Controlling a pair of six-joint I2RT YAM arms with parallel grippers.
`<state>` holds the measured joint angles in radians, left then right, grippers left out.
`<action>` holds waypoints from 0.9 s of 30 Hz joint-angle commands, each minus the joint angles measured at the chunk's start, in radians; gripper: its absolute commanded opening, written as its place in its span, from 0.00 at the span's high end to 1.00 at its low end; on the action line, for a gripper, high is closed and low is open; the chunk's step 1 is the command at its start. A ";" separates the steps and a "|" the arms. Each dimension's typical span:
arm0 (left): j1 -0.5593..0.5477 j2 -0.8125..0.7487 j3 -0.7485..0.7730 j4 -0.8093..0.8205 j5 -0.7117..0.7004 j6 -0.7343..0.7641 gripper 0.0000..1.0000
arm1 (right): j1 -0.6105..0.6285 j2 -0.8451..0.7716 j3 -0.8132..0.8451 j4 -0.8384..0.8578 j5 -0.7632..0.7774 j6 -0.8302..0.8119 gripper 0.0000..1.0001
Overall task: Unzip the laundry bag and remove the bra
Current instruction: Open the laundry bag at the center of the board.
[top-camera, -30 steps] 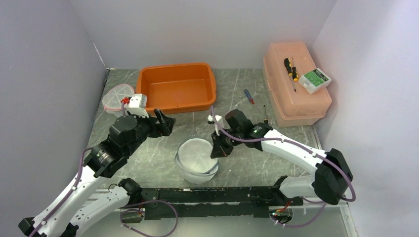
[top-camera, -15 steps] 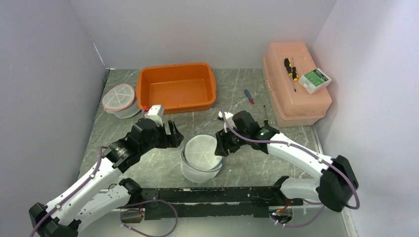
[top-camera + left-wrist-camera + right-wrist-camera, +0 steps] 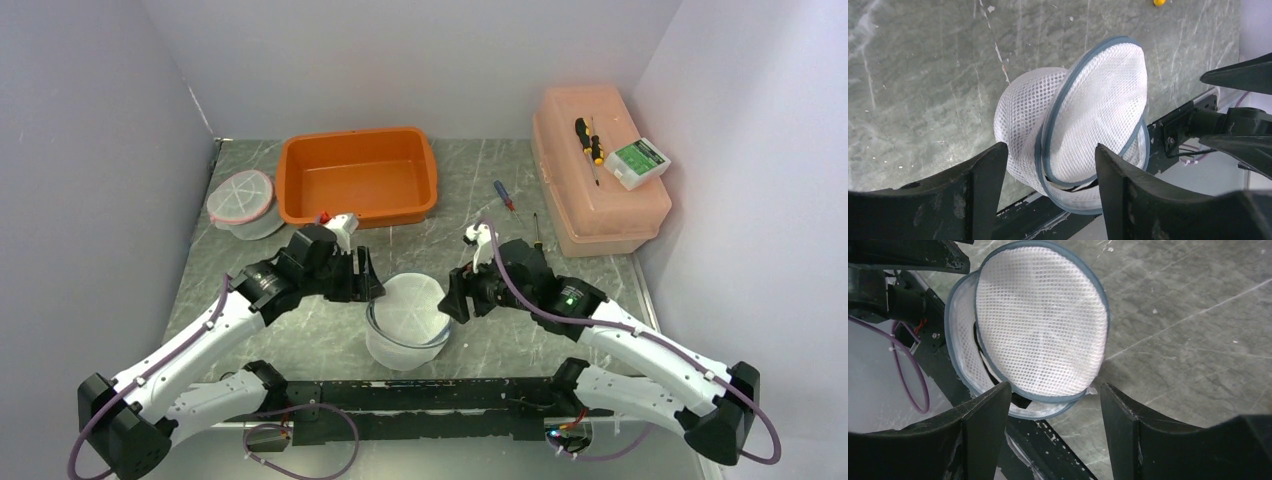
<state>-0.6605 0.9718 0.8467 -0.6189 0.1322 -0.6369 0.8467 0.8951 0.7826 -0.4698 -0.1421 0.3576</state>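
The laundry bag (image 3: 405, 320) is a round white mesh drum with grey trim, standing near the table's front edge. Its lid (image 3: 1040, 325) is tilted up and a gap runs along the near rim. A dark strip (image 3: 1074, 183) shows through that gap; I cannot make out the bra itself. My left gripper (image 3: 368, 285) hovers open at the bag's left side, and in the left wrist view the left gripper (image 3: 1050, 150) frames the bag without touching it. My right gripper (image 3: 452, 298) is open just right of the bag, and the right wrist view shows the right gripper (image 3: 1055, 387) empty.
An orange tub (image 3: 358, 180) sits behind the bag. A second mesh bag with pink trim (image 3: 242, 200) lies at the back left. A pink lidded box (image 3: 598, 190) at the right carries screwdrivers and a green-white carton (image 3: 637, 162). Two screwdrivers (image 3: 505, 195) lie nearby. A black rail (image 3: 420, 392) runs along the front.
My right gripper opened, let go of the bag's rim and drew back to the right. My left arm swung in from the back left to the bag's side, its jaws narrowing slightly.
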 commanded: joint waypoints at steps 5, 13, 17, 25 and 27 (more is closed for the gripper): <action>-0.001 -0.071 -0.044 -0.059 0.066 -0.024 0.42 | 0.091 0.050 0.031 0.117 0.065 0.067 0.32; -0.006 -0.024 -0.140 -0.001 0.111 -0.058 0.54 | 0.149 0.114 0.035 0.224 0.115 0.134 0.33; -0.008 -0.039 -0.157 0.009 0.097 -0.070 0.64 | 0.188 0.165 0.069 0.241 0.139 0.161 0.33; -0.012 -0.109 -0.199 0.043 0.117 -0.083 0.86 | 0.254 0.271 0.140 0.272 0.229 0.230 0.33; -0.013 -0.125 -0.211 0.051 0.124 -0.082 0.96 | 0.262 0.285 0.140 0.285 0.215 0.233 0.33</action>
<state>-0.6674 0.8909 0.6533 -0.6189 0.2218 -0.7067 1.0939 1.1683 0.8795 -0.2554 0.0444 0.5529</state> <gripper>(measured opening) 0.132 0.671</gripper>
